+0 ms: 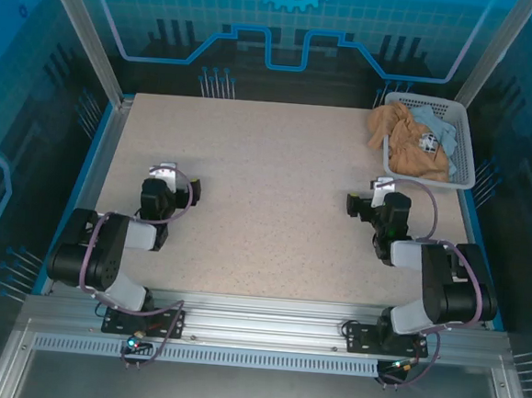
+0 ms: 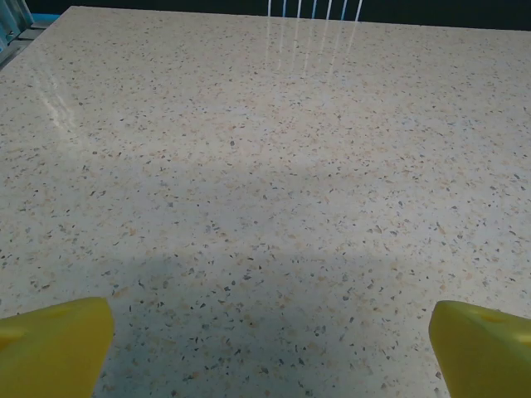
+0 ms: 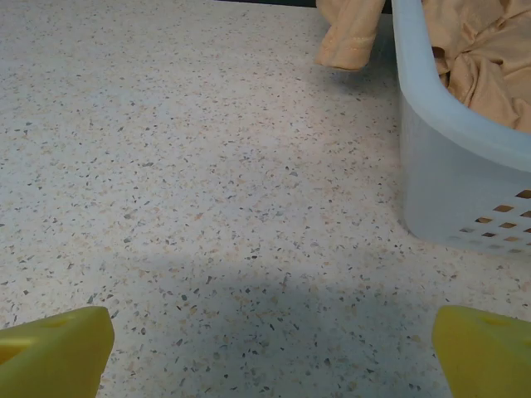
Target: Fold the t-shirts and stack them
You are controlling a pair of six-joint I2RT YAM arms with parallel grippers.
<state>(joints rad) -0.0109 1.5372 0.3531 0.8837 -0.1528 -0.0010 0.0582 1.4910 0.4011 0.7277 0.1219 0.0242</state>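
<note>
left arm: folded low over table [image 1: 263, 236], left fingers [image 2: 58, 342] spread wide, empty | right arm: same crouch, right fingers [image 3: 58, 344] spread wide, empty, near basket [image 3: 440, 124] | tan t-shirt [image 1: 406, 147]: heaped in basket, far right corner, part hanging over its left rim | pale blue t-shirt [image 1: 440, 128]: in basket, against the tan one

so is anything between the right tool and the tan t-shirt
only the wall of the basket: the tan t-shirt lies inside, a part hanging over the rim. otherwise bare table ahead of the open right tool
</note>
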